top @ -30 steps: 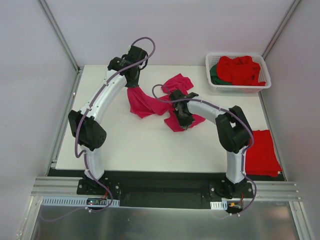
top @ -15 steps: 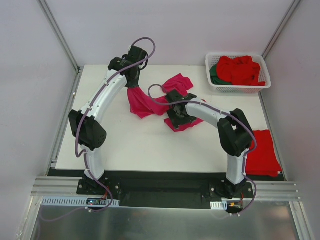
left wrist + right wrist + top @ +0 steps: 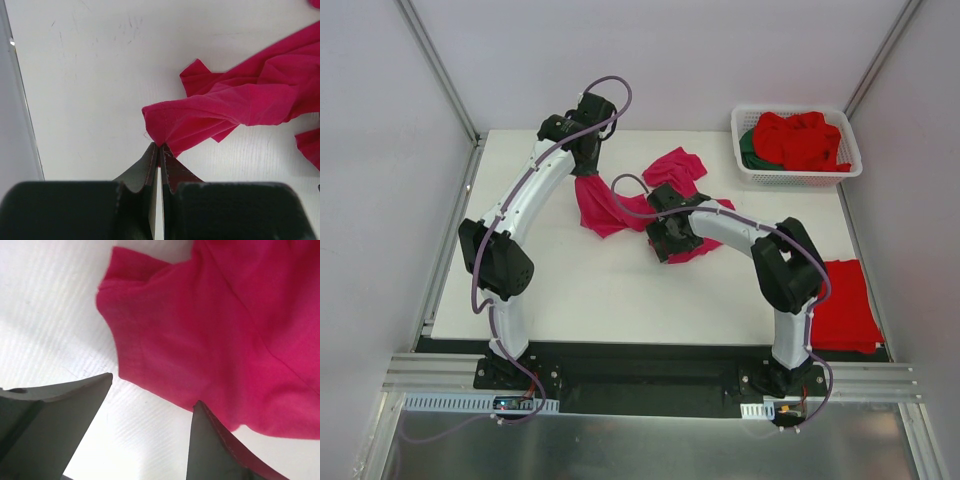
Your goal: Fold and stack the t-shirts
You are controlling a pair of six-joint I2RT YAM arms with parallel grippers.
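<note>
Pinching a stitched edge fold of the magenta-pink soft cloth t-shirt [image 3: 235, 100], the left end effector [image 3: 159, 146] is clamped tight on the fabric at the upper centre-left of the overhead view. Its arm reaches far out from its base, with the elbow swung to the left. The right end effector [image 3: 152, 390] hangs with its jaws apart, gripping nothing, just above the shirt's lower edge at frame centre. Its arm curves back in an arc toward its base at lower right. The shirt lies crumpled across the middle of the white flat worktop [image 3: 570, 290]. It looks light and limp and would likely sag and bunch wherever it is unsupported. A hem corner or a shoulder seam looks like the soundest hold, with the two grips drawn apart to spread it.
</note>
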